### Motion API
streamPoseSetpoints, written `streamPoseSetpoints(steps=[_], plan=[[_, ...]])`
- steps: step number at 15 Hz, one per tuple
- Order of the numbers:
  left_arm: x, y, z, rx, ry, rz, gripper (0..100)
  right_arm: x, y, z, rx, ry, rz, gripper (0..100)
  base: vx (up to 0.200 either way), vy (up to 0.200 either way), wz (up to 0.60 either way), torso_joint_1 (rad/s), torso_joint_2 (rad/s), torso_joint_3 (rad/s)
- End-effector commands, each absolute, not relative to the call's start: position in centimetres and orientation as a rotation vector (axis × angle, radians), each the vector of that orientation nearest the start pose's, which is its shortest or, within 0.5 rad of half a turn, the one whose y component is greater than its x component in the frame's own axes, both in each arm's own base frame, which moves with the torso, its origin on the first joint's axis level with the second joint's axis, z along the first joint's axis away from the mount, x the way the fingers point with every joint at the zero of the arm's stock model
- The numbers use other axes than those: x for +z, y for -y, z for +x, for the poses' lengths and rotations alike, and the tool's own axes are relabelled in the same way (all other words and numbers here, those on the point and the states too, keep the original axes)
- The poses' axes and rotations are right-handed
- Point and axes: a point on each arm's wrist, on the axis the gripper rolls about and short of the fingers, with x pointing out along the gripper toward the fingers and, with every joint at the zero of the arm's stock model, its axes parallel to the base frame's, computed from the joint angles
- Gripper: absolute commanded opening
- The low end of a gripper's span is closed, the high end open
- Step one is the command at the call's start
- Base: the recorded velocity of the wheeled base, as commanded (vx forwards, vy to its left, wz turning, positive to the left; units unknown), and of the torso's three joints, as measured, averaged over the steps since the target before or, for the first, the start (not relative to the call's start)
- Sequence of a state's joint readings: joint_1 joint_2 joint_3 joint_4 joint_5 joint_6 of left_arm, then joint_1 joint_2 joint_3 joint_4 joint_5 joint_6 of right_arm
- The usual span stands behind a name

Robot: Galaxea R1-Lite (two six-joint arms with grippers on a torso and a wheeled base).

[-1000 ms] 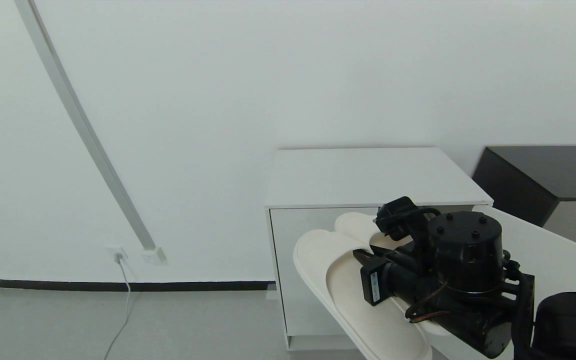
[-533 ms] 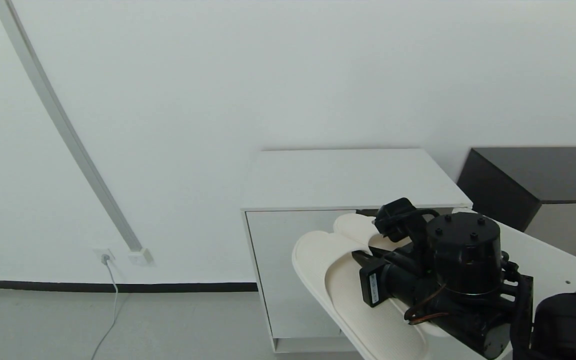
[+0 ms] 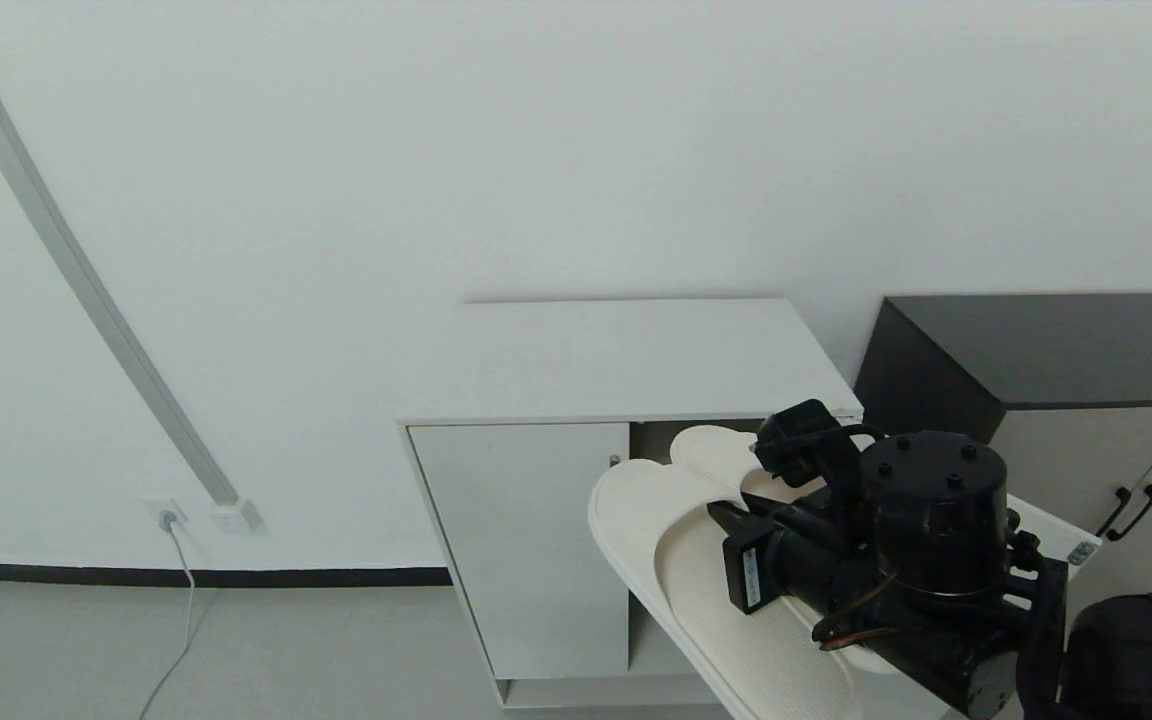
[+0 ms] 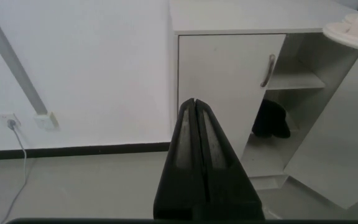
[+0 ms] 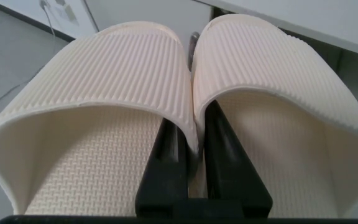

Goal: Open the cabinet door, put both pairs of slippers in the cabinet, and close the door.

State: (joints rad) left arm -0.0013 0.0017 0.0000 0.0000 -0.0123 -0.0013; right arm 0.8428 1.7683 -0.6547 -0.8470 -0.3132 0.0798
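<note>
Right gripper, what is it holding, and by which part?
The right gripper holds a pair of cream slippers, jaws pinching their adjoining inner edges together.

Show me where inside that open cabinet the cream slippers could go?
The upper shelf lies bare. Below, a dark object crowds the back; the bottom panel in front of it is free.
</note>
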Motion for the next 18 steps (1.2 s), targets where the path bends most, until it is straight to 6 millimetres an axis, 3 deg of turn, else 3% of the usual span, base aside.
streamPoseSetpoints(steps=[1, 4, 18], plan=[[7.55, 0.02, -2.27, -0.014, -0.002, -0.002, 0, 13.99, -22.07, 20.56, 0.519, -0.258, -0.079, 0, 0.000, -0.200, 0.00, 0.002, 0.00, -0.002], [7.55, 0.02, -2.27, -0.014, -0.002, -0.002, 0, 13.92, -22.04, 20.53, 0.518, -0.261, -0.081, 0, 0.000, -0.200, 0.00, 0.002, 0.00, -0.001], [7.55, 0.02, -2.27, -0.014, -0.002, -0.003, 0, 13.27, -21.54, 20.33, 0.513, -0.267, -0.082, 0, 0.000, 0.000, 0.00, 0.000, 0.00, 0.000]])
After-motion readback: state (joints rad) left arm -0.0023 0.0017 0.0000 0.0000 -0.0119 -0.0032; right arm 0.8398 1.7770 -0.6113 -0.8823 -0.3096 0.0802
